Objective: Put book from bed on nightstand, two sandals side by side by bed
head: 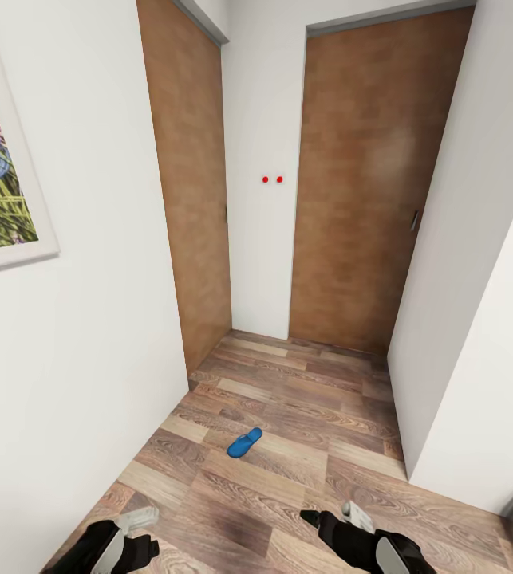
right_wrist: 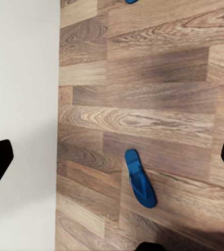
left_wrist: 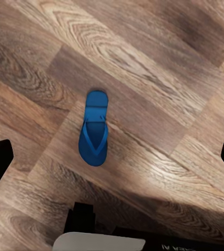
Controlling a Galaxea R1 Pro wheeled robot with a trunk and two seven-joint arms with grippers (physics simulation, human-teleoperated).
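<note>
sandal (head: pixel 245 442) on plank floor (head: pixel 304 478), two doors (head: pixel 368 183) beyond

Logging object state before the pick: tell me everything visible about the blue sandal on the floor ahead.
The sandal is a bright blue flip-flop with a thin blue thong strap forming a V over a flat sole, looking like smooth rubber or foam. It lies flat, strap side up, on the brown wood-plank floor of a narrow hallway, set diagonally across the planks, ahead of both grippers and short of the two wooden doors. Nothing but the floor touches it. The right wrist view also shows a blue sandal lying flat near a white wall.
</note>
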